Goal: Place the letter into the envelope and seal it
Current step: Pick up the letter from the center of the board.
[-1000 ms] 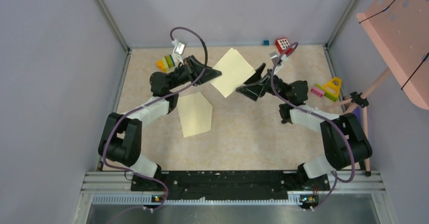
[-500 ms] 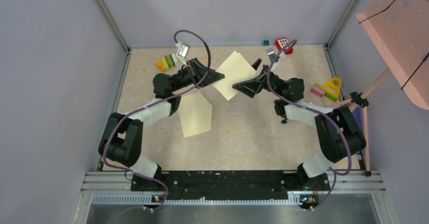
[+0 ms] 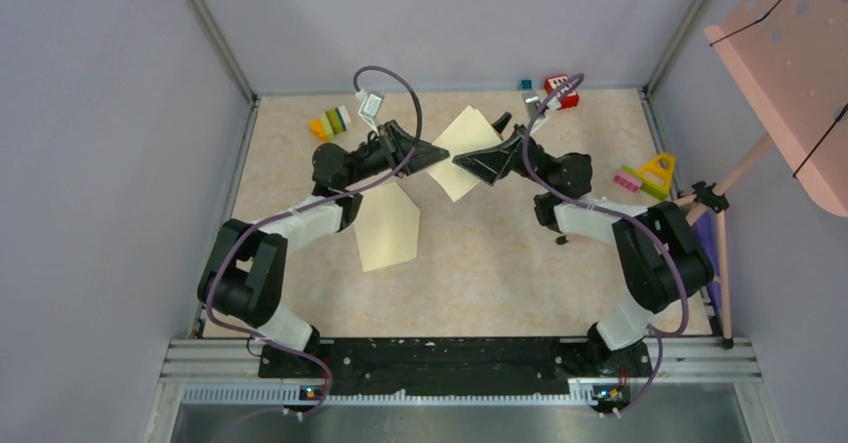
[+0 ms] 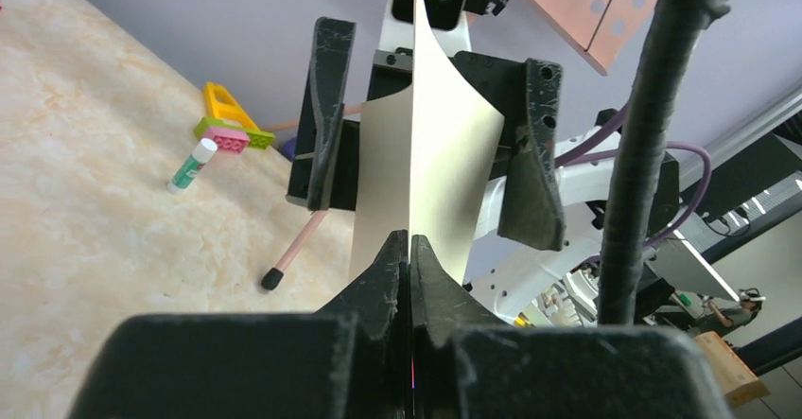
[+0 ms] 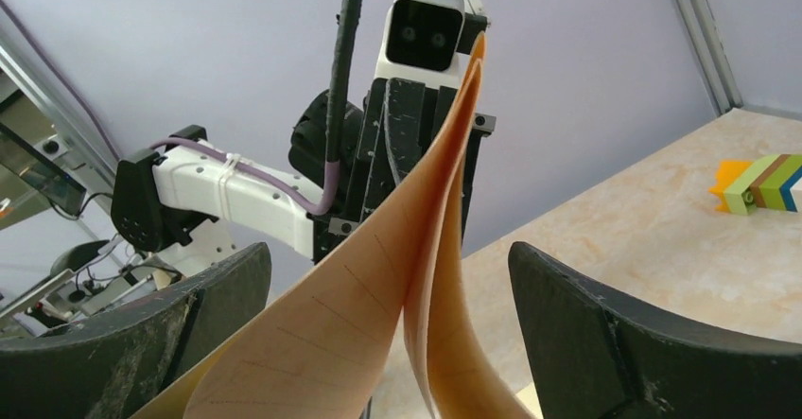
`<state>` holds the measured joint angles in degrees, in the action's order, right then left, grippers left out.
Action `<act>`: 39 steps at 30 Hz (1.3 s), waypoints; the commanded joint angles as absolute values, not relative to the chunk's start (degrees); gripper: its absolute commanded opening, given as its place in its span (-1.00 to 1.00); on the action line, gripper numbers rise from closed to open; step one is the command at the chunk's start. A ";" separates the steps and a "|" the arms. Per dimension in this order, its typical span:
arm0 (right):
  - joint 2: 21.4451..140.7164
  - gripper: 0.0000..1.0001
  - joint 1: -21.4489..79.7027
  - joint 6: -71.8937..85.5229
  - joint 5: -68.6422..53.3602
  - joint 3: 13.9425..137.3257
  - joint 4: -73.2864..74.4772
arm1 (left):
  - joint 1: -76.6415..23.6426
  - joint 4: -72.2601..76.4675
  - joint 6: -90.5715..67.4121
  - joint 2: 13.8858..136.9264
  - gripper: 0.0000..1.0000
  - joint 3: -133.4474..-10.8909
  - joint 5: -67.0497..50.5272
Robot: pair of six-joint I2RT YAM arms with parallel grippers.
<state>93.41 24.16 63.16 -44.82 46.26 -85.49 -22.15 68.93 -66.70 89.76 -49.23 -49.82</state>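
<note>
While left claw (image 4: 409,247) pinches letter (image 4: 443,159) | right claw (image 5: 386,260) spread astride it

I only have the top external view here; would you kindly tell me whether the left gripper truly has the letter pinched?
Observer: Yes. On the left wrist view the left gripper is shut on an edge of the letter.
Operator: Thank you. Is the right gripper touching it?
Observer: No. On the right wrist view the right gripper is open, with a gap on each side of the letter.
Operator: Is the letter a flat sheet?
Observer: No, it is folded: two leaves splay apart between the open jaws.
</note>
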 commanded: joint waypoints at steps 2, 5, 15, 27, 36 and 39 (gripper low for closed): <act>93.62 0.87 25.14 63.59 -42.41 48.81 -89.08 | -22.34 65.89 -62.60 90.04 -0.92 -48.60 -47.76; 92.98 0.88 24.86 61.87 -42.92 47.65 -87.65 | -21.59 64.68 -62.27 89.68 -0.90 -48.44 -46.81; 93.27 0.88 24.38 64.63 -44.87 48.59 -89.90 | -19.45 59.78 -59.29 87.45 -0.87 -47.16 -44.34; 94.72 0.57 24.91 57.66 -41.66 50.82 -77.88 | -20.90 61.43 -60.20 87.95 -0.78 -47.86 -46.73; 93.84 0.37 24.65 53.73 -42.23 52.55 -71.35 | -22.01 61.58 -60.38 88.48 -0.76 -48.62 -48.23; 94.12 0.34 24.63 53.76 -42.70 53.35 -70.17 | -22.33 61.14 -60.37 88.63 -0.73 -49.00 -48.80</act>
